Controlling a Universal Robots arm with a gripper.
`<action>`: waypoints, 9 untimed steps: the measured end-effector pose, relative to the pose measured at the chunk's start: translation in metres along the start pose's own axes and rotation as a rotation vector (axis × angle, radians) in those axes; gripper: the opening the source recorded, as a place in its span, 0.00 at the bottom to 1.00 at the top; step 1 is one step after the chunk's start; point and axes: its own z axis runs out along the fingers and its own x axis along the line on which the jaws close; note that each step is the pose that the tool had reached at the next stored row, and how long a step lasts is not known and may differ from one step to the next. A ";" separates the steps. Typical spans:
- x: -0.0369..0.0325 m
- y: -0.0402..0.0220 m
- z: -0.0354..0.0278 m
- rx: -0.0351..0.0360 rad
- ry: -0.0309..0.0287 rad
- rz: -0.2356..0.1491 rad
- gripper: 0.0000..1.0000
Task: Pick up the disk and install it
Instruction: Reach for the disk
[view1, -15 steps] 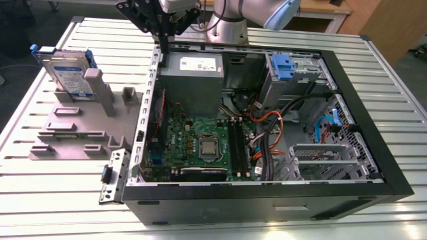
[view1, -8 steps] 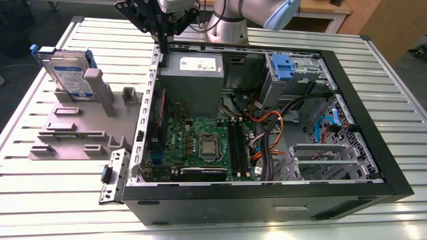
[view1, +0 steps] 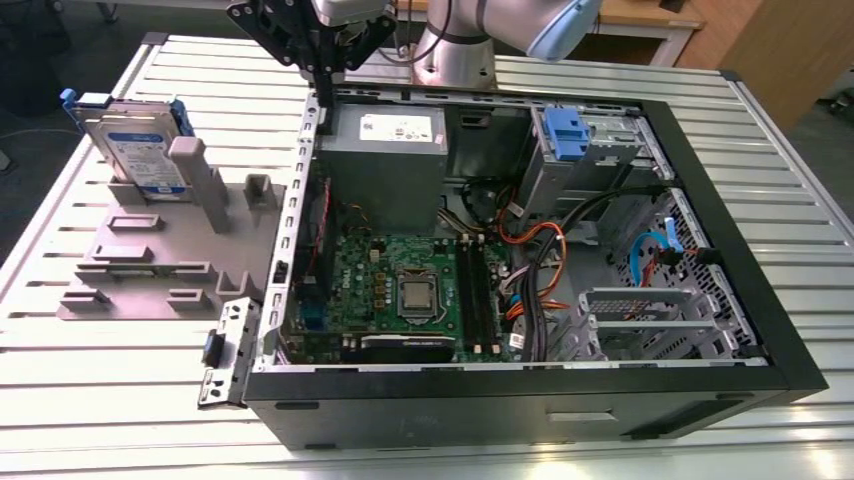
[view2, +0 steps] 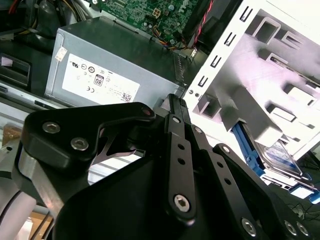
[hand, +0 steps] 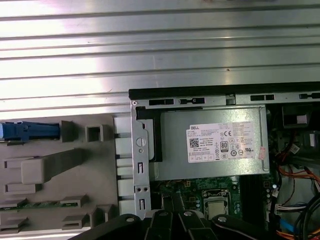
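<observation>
Hand pressed together, empty, near power supply; disk upright in grey holder, well apart.

A table of ribbed silver metal slats carries everything; in the first wrist view its slats shine with bright glare. Past its far edge stand a wooden desk and a wooden panel. The floor is dark grey.
</observation>
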 end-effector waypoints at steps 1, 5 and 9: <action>0.0002 0.0000 0.0000 0.0000 0.0000 0.000 0.11; 0.0006 0.0000 0.0000 0.0001 0.0000 0.000 0.11; 0.0014 -0.0001 0.0000 -0.0001 0.0000 0.000 0.11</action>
